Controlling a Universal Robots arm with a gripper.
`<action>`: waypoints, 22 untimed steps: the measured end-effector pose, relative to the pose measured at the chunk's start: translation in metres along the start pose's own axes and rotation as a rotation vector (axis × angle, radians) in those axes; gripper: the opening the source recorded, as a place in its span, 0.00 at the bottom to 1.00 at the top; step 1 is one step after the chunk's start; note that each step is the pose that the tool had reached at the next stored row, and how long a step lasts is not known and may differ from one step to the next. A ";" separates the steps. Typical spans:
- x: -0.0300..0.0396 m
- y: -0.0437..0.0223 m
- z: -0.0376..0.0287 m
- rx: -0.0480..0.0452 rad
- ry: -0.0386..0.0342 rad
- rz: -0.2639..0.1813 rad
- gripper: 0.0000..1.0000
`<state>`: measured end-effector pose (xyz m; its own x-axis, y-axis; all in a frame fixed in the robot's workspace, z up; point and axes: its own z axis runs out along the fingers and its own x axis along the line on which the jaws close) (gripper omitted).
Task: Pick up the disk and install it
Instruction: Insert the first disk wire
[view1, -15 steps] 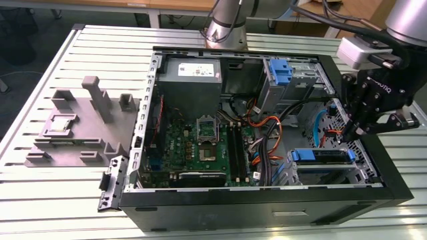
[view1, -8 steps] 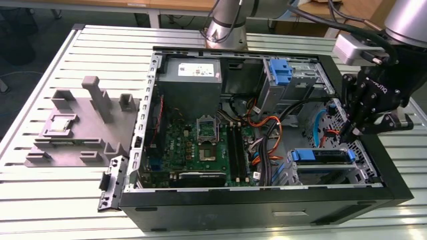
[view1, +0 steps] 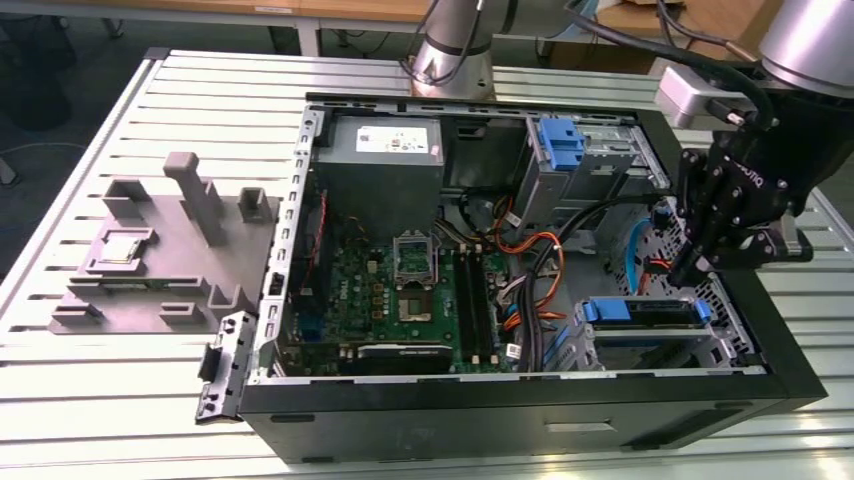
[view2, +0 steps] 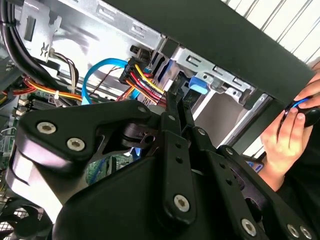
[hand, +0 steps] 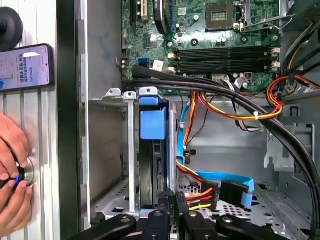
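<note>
The disk (view1: 643, 312) sits in the drive cage (view1: 654, 345) at the near right corner of the open computer case, blue rails along its edges. In the first wrist view the disk (hand: 150, 170) stands on edge in the cage with its blue tab (hand: 152, 125) on top. My gripper (view1: 689, 268) hangs just above and to the right of the cage. In both wrist views its fingers (hand: 172, 206) are nearly closed. In the second wrist view the fingertips (view2: 178, 102) point at the blue tab (view2: 198, 85), a short way from it.
Black, orange and blue cables (hand: 235, 107) run beside the cage. A tall blue latch (view1: 561, 145) stands in the far bay. A grey fixture (view1: 147, 265) lies at the exterior view's left. A person's hands (hand: 12, 180) and a phone (hand: 25, 65) are outside the case wall.
</note>
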<state>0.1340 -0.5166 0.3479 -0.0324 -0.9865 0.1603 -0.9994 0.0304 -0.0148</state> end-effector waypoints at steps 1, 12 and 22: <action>0.0010 0.0005 0.0002 -0.0001 -0.0035 0.000 0.17; 0.0185 0.0020 0.0073 -0.0025 -0.0783 0.001 0.17; 0.0219 0.0032 0.0122 -0.0024 -0.0812 -0.001 0.17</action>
<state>0.1302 -0.5401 0.3394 -0.0307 -0.9964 0.0796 -0.9995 0.0298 -0.0123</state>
